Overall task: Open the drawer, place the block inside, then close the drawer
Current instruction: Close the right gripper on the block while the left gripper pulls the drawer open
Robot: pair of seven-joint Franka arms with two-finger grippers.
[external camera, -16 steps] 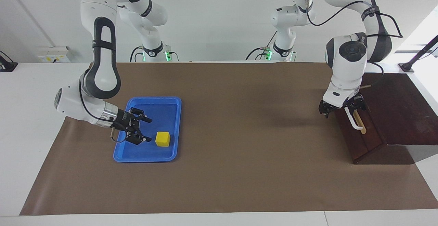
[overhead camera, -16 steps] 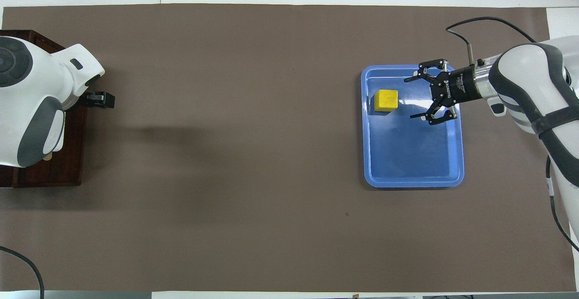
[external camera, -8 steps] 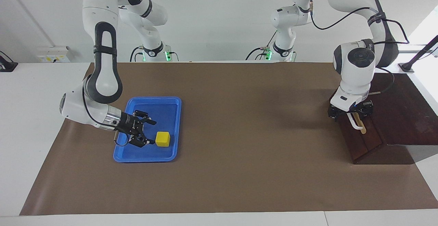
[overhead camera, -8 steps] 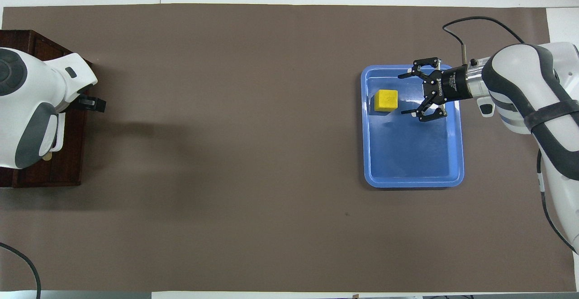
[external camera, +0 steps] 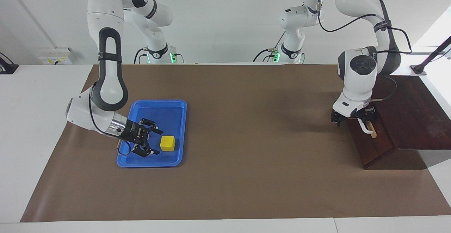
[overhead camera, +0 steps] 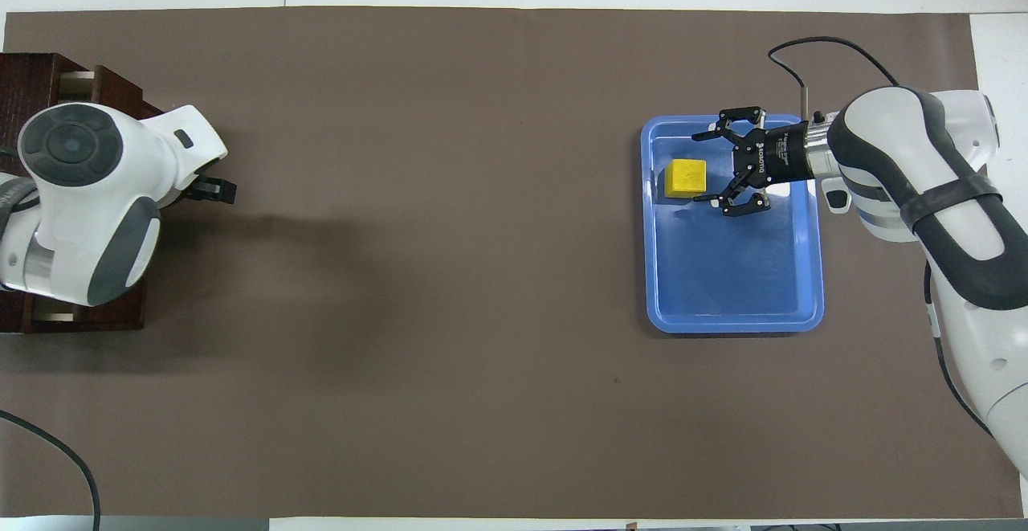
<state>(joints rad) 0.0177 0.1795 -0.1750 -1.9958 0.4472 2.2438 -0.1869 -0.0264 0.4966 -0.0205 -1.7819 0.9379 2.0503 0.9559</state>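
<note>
- Right gripper [external camera: 154,142] is held wide open, empty, over the flat blue plastic tray [external camera: 178,120], just beside the small yellow cube [external camera: 167,143].
- Left gripper [external camera: 353,117] is spread open at the dark wooden drawer [external camera: 370,145], by its white bar handle [external camera: 365,126].

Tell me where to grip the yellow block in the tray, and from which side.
Grip the yellow block across its two flat vertical faces, coming in slanting down from the tray's outer edge, where the open right gripper already points at it. It's a small cube sitting flat, with bare tray floor around it.
</note>
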